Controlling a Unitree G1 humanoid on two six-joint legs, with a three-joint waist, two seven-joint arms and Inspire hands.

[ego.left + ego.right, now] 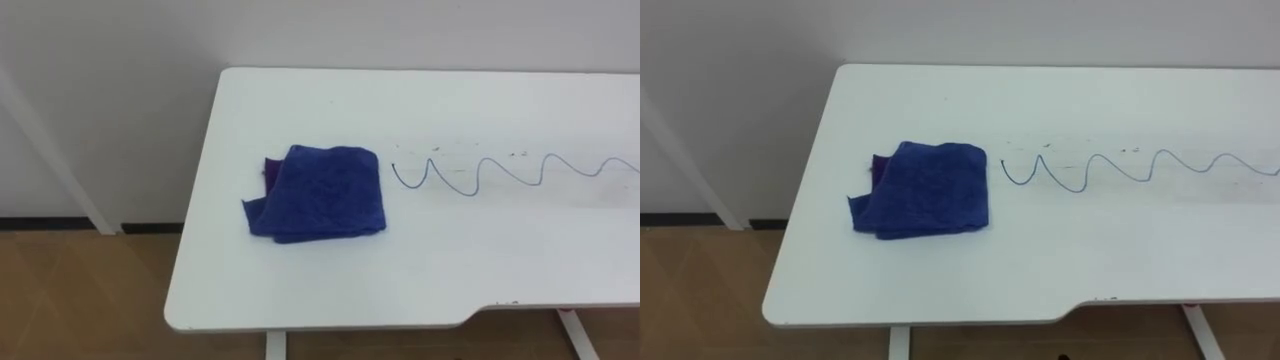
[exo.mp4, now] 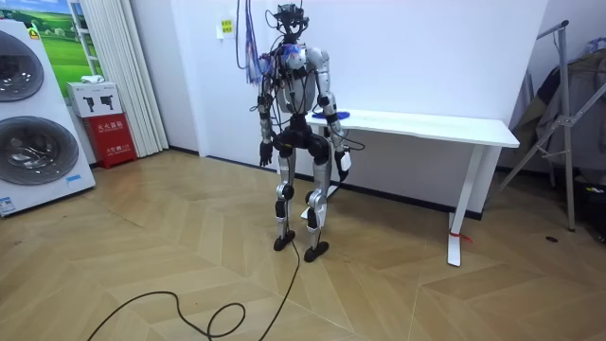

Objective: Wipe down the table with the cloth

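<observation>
Nothing wiped yet: the cloth sat untouched and the pen line was whole.

The blue cloth (image 1: 320, 193) lay folded near the left end of the white table (image 1: 300, 100), with a sliver of purple peeking out at its left edge. Just to its right, the blue wavy pen line (image 1: 470, 175) ran on toward the table's right side, unsmudged, so by my read the whole job was left: pick up the cloth, then rub out the line. In the room view the robot stood at that end of the table with both arms down, the left hand (image 2: 266, 152) and right hand (image 2: 342, 163) low by its hips and well away from the cloth. The fingers of the hand on the image's left were set open; I couldn't tell how the other hand's were set. 2 washing machines (image 2: 28, 142) stood well off at the room view's left, contents impossible to tell.
</observation>
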